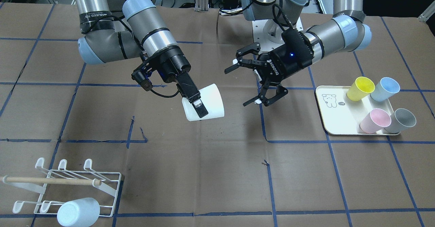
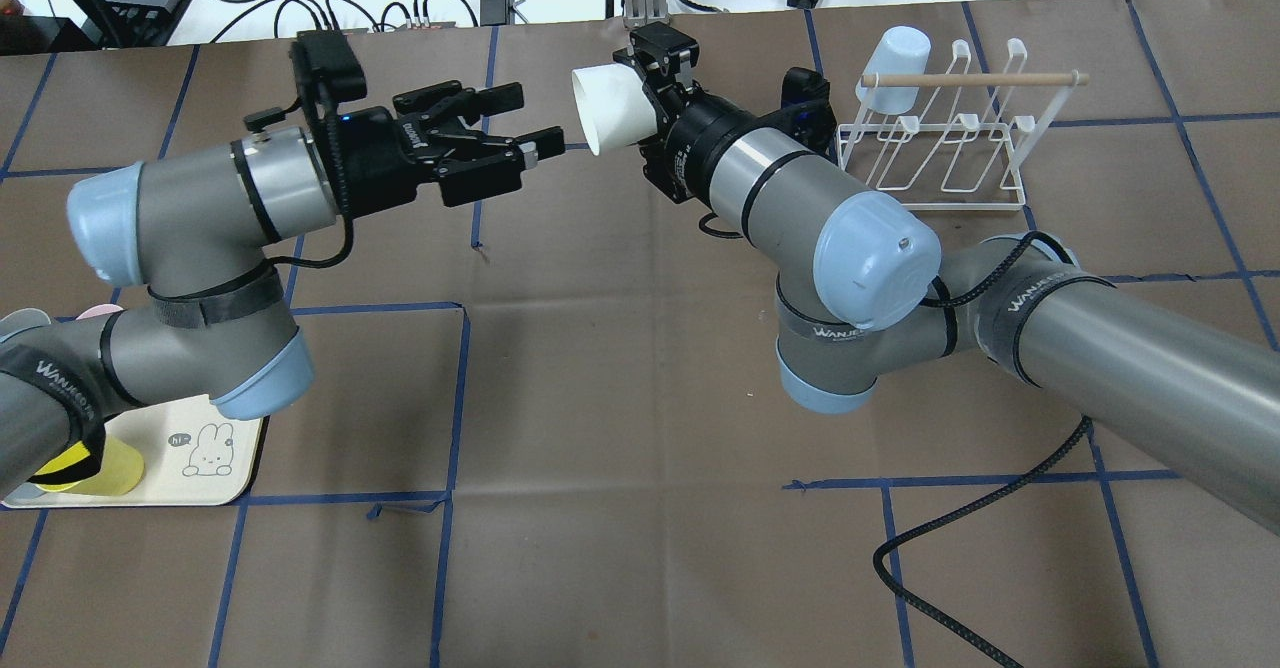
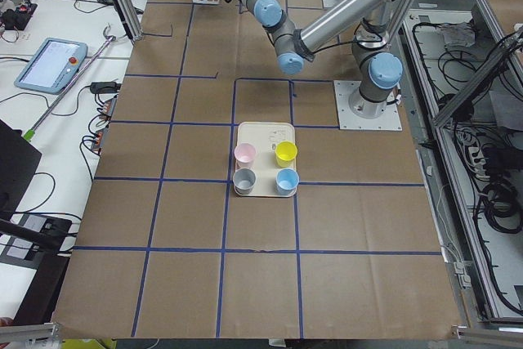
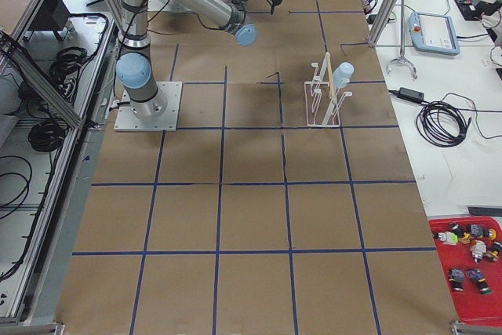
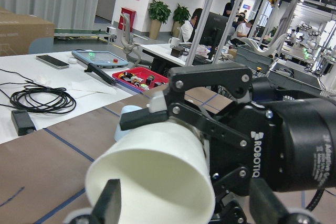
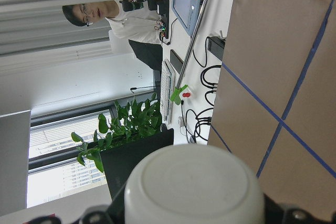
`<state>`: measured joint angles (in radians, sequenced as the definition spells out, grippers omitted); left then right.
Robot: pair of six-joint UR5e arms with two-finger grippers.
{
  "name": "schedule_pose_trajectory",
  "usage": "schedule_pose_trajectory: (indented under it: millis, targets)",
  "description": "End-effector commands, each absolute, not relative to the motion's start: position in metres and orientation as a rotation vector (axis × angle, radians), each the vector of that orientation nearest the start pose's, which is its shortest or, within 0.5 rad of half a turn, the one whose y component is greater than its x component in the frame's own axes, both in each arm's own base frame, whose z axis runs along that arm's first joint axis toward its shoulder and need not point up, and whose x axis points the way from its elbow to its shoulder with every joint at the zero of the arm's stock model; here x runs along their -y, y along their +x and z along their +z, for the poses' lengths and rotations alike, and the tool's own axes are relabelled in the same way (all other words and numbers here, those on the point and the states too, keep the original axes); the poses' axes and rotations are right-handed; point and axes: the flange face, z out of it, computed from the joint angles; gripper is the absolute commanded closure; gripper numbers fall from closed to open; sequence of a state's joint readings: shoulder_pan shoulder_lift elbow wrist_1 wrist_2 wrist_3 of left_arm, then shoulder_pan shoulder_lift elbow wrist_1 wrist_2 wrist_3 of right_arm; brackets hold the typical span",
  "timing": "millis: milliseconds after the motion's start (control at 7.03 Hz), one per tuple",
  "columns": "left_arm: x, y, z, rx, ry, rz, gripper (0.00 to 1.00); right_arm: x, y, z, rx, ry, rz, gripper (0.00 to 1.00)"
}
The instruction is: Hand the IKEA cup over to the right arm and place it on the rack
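Observation:
A white IKEA cup (image 1: pixel 208 101) is held on its side above the table's middle, in the right arm's (image 1: pixel 153 40) black right gripper (image 1: pixel 198 105), which is shut on it. It also shows in the overhead view (image 2: pixel 610 108), with its open mouth turned to my left gripper (image 2: pixel 535 120). The left gripper (image 1: pixel 239 86) is open and empty, a short gap from the cup. In the left wrist view the cup's mouth (image 5: pixel 152 182) sits between my left fingertips (image 5: pixel 111 203). The white wire rack (image 1: pixel 73 182) stands near the table's long edge, on the right arm's side.
A pale blue cup (image 1: pixel 79 211) sits upturned on the rack (image 2: pixel 940 143). A cream tray (image 1: pixel 334 113) on the left arm's side holds yellow (image 1: pixel 360 88), blue (image 1: pixel 385 88), pink (image 1: pixel 375 120) and grey (image 1: pixel 401 120) cups. A black cable (image 2: pixel 940 588) lies on the table.

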<state>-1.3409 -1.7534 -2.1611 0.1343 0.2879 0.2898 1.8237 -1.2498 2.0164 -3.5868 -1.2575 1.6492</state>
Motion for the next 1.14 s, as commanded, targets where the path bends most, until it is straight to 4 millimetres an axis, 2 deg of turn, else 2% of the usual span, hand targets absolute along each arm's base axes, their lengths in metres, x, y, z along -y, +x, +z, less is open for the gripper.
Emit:
schedule_pose_trajectory:
  millis: [0,142,285,427,569,712,996]
  targets:
    - [0.48,-0.078,0.368,1.73,-0.681,1.272,0.03,0.498,0.263,0.359,-1.566,1.098,-0.597,0.81]
    - [0.483,-0.075,0.37,1.746,-0.669,1.278,0.03,0.508,0.24,0.361,-1.597,1.055,-0.652,0.86]
    - [0.489,-0.072,0.369,1.811,-0.628,1.285,0.03,0.521,0.21,0.361,-1.669,0.978,-0.776,0.86]
    - [0.51,-0.063,0.382,1.931,-0.539,1.332,0.02,0.533,0.179,0.362,-1.766,0.876,-0.949,0.91]
    - [0.53,-0.054,0.386,2.009,-0.497,1.364,0.02,0.542,0.146,0.363,-1.886,0.718,-1.159,0.91]
    - [0.543,-0.056,0.388,2.131,-0.419,1.329,0.02,0.55,0.111,0.364,-2.047,0.501,-1.389,0.93]
    - [0.578,-0.09,0.411,2.48,-0.294,1.146,0.02,0.559,0.052,0.362,-2.233,0.269,-1.64,0.94]
